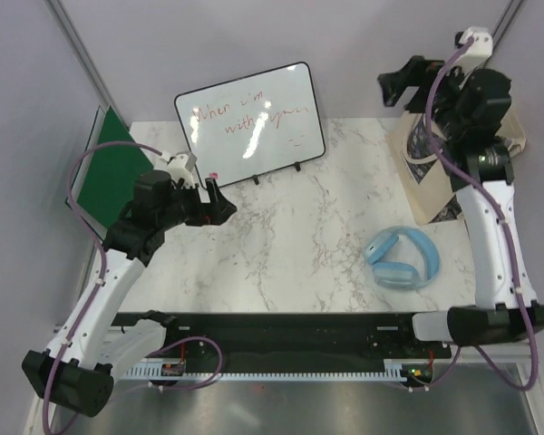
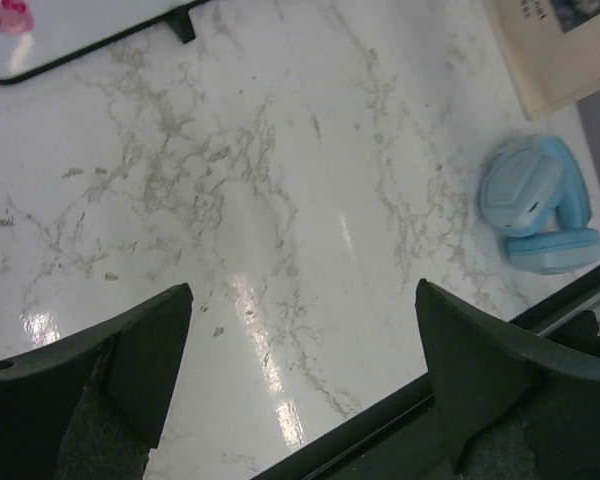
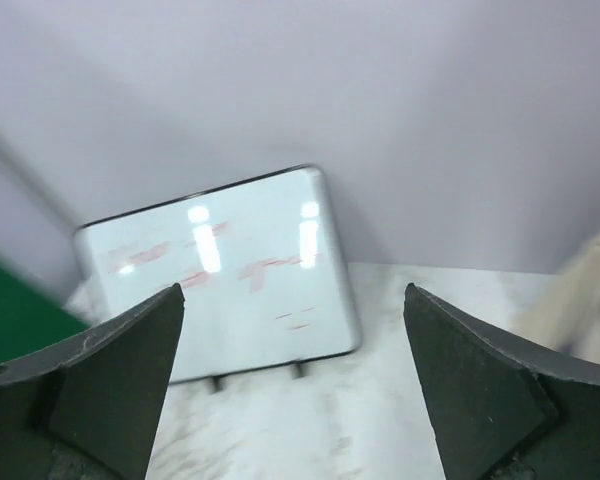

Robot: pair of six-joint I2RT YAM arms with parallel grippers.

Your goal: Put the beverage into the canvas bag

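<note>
You cannot see inside the canvas bag (image 1: 423, 172) behind the right arm (image 1: 490, 217). The left gripper (image 2: 302, 300) and right gripper (image 3: 292, 295) are spread. The left wrist view shows headphones (image 2: 540, 215), the right wrist view the whiteboard (image 3: 230, 270).

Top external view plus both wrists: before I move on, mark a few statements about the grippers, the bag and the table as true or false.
1. The left gripper is open and empty. True.
2. The right gripper is shut on something. False: its fingers are spread wide with nothing between them.
3. The blue headphones lie inside the canvas bag. False: they lie on the table, apart from the bag and nearer the arm bases.
4. The whiteboard at the far side of the table bears red writing. True.
5. The canvas bag is on the left arm's side. False: it is at the far right, partly hidden behind the right arm.
</note>
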